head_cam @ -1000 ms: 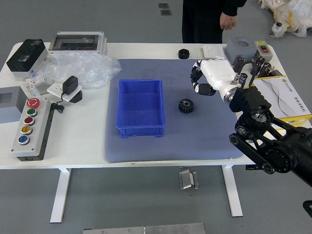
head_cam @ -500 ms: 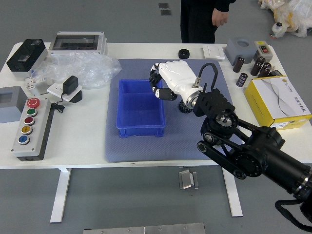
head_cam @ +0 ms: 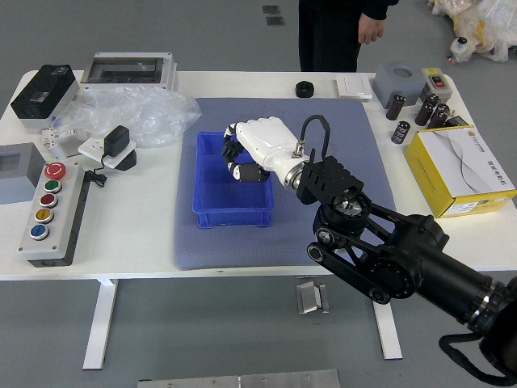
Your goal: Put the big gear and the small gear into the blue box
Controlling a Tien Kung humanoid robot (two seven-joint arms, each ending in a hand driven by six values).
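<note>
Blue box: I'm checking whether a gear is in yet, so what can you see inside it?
Inside the blue box, floor shows at the left and near side, with no gear on it. The right hand hides the far right part; what lies beneath cannot be seen.

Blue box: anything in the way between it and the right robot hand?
Nothing visible. The right robot hand reaches over the far right part of the blue box, with no obstacle showing between them. It hides that corner's interior, so I can't tell what's directly beneath.
</note>
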